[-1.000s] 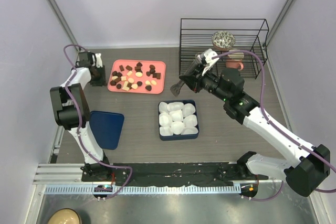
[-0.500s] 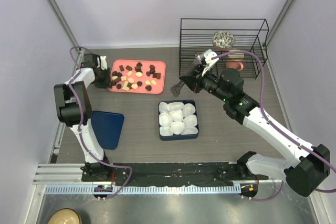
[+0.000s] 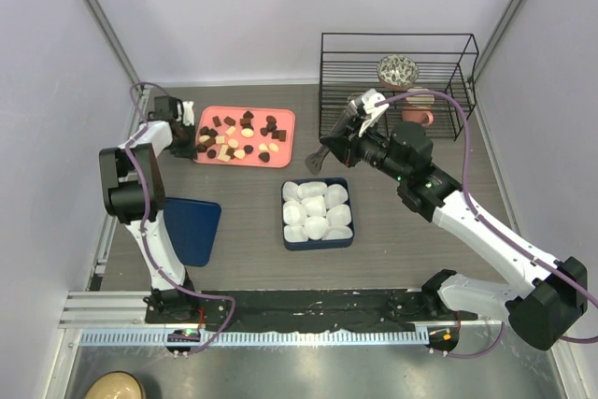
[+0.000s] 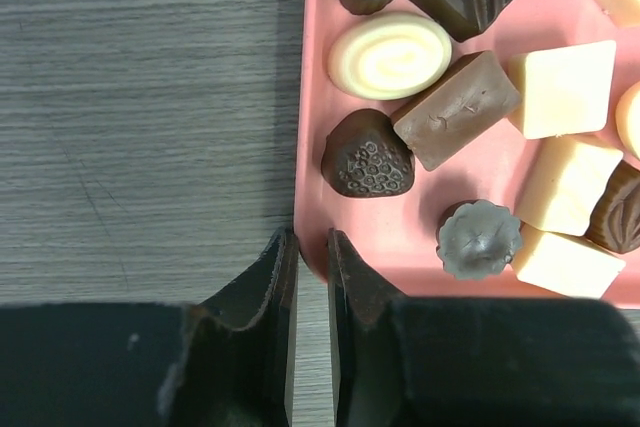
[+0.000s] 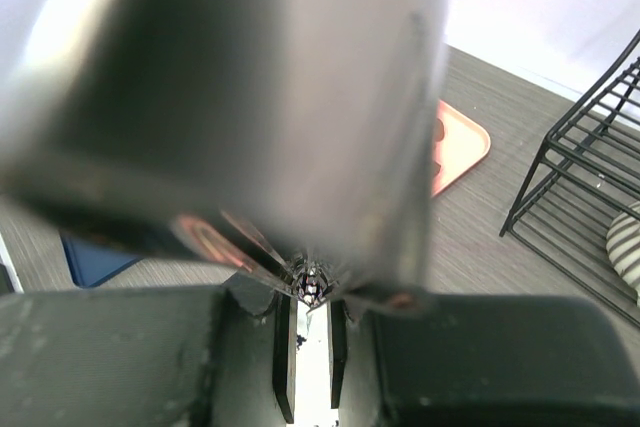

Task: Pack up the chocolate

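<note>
Within right pincer (image 5: 310, 322), blurred grey object (image 5: 260, 97)

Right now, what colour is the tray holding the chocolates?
The tray is salmon pink; clearest in left wrist view.

Bare tabletop (image 3: 248, 198) between tray (image 3: 285, 151) and box (image 3: 318, 246)

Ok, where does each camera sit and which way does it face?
Top external: above and behind, facing down on the table; both arms show.
Left wrist: behind the left gripper, facing down at the chocolate by the pink tray edge.
Right wrist: behind the right gripper, facing past a blurred grey tool it grips.
Shared: the pink tray shows in all three.
</note>
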